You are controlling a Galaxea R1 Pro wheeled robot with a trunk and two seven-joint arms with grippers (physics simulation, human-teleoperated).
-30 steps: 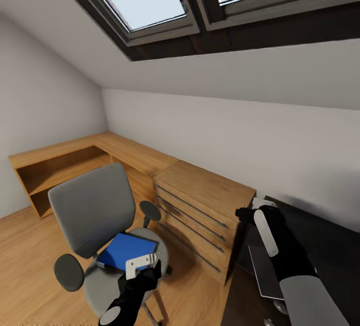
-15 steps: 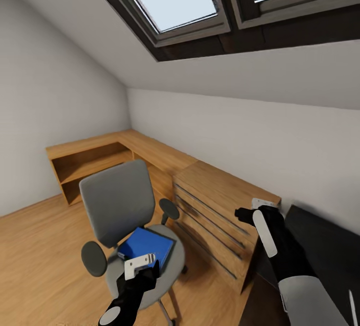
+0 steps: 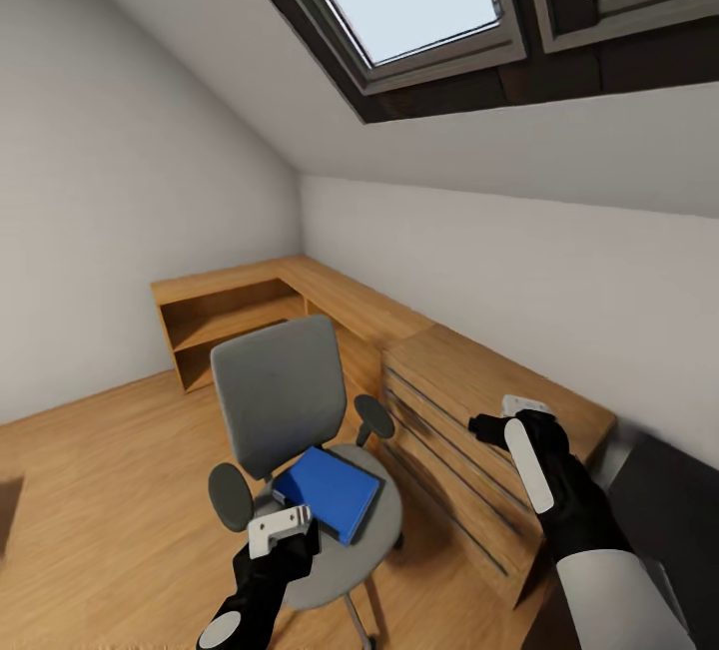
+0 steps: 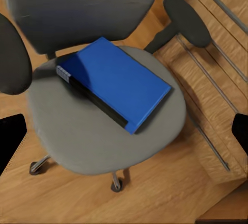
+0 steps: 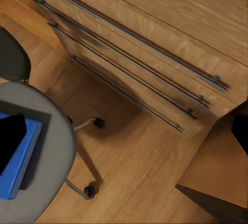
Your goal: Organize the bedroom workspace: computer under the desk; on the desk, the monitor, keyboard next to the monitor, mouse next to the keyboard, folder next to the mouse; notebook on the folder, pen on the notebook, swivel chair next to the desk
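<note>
The grey swivel chair [image 3: 280, 400] stands on the wood floor in front of me, left of centre. On its seat lies the blue folder [image 3: 330, 492], flat, black spine away from the backrest. My left gripper [image 3: 280, 528] hovers just before the seat, open; in the left wrist view its fingers [image 4: 10, 139] spread wide above the folder [image 4: 116, 82] without touching it. The right gripper [image 3: 496, 422] is raised over the wooden cabinet, open and empty. A corner of the black desk [image 3: 671, 495] shows at the lower right.
A low light-wood cabinet with long handles [image 3: 479, 430] stands between the chair and the desk, close to the chair's armrest [image 3: 373, 418]. A low wooden shelf unit [image 3: 225, 316] runs along the far walls. Open floor [image 3: 90, 490] lies left of the chair.
The camera has swung to the left, so chair and cabinet have slid right in the picture and most of the desk has left it. Both arms hold the same pose.
</note>
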